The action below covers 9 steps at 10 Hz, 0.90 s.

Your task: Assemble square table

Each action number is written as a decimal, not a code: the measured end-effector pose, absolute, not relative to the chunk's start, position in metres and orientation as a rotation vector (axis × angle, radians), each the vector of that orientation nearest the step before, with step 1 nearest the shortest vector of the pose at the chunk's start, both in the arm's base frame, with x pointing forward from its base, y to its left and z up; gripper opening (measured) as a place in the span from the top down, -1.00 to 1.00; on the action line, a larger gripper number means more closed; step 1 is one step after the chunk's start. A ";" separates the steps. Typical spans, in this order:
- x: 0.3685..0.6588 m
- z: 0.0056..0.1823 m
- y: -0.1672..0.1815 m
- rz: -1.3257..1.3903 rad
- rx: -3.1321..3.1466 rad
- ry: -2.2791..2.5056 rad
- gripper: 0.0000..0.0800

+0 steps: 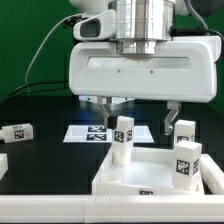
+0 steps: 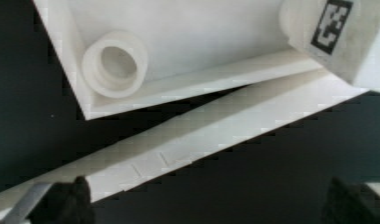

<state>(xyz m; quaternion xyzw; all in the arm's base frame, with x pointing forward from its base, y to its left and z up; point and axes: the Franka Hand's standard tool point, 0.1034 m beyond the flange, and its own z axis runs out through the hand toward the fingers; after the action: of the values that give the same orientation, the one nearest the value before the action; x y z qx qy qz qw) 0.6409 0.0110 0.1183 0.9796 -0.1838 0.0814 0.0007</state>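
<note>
The white square tabletop (image 1: 118, 180) lies at the front of the exterior view, recessed side up. One tagged white leg (image 1: 123, 140) stands upright at its far-left corner. A second leg (image 1: 186, 162) stands at its right side. A third leg (image 1: 185, 130) stands just behind that one. A fourth leg (image 1: 17, 132) lies on the black table at the exterior view's left. My gripper (image 1: 137, 115) hangs open and empty near the white rail in front of the tabletop. In the wrist view my gripper (image 2: 208, 205) is by that rail, past the tabletop. A round socket (image 2: 116, 65) and a tagged leg (image 2: 329, 30) show there too.
The marker board (image 1: 88, 132) lies on the black table behind the tabletop. A small white piece (image 1: 2, 165) shows at the exterior view's left edge. A green backdrop and cables are behind the arm.
</note>
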 end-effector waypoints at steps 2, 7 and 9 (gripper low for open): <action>0.640 0.117 0.010 0.254 3.089 -0.450 -0.62; 0.583 0.101 -0.073 0.010 3.121 0.154 -0.62; 0.583 0.100 -0.070 0.029 3.086 0.355 -0.62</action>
<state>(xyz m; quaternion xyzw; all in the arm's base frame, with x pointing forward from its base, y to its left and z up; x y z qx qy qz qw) 0.5833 -0.0702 0.1000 0.9932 0.1144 0.0095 0.0176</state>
